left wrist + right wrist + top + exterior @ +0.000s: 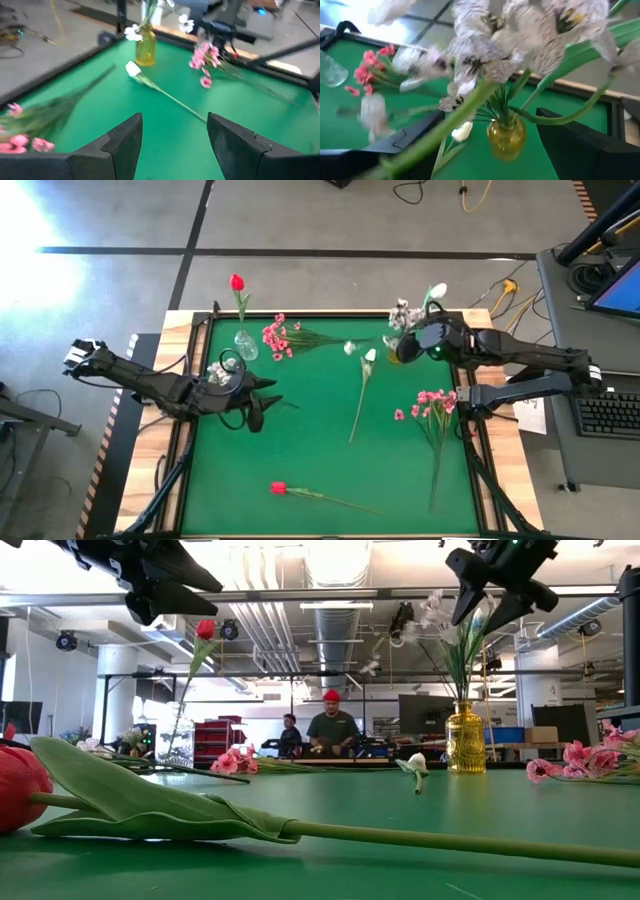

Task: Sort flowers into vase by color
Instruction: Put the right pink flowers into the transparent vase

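Nearest the low camera, a red bud (pixel 15 785) lies flat on the green worktop (pixel 310 470), long stem and leaf trailing off; unsorted. Mid-worktop, a white tulip bud (pixel 370 356) lies loose on its stem. Toward the right edge a pink blossom spray (pixel 432 404) also lies flat, and another pink spray (pixel 277 337) lies near the clear vase (pixel 246 346). Farther back, that clear vase holds one upright red bud (pixel 237 282); the amber vase (pixel 465 740) at the far right corner holds white blossoms (pixel 520 30). Judgement: roughly started, not half done, with at least four stems left. Left end effector (pixel 172 135) hovers over the worktop's left side, fingers half open, empty. Right end effector (pixel 497 602) hangs just above the amber vase, fingers parted; whether it has hold of a stem I cannot tell. Flowers look light, thin-stemmed, floppy. People stand in the room beyond.
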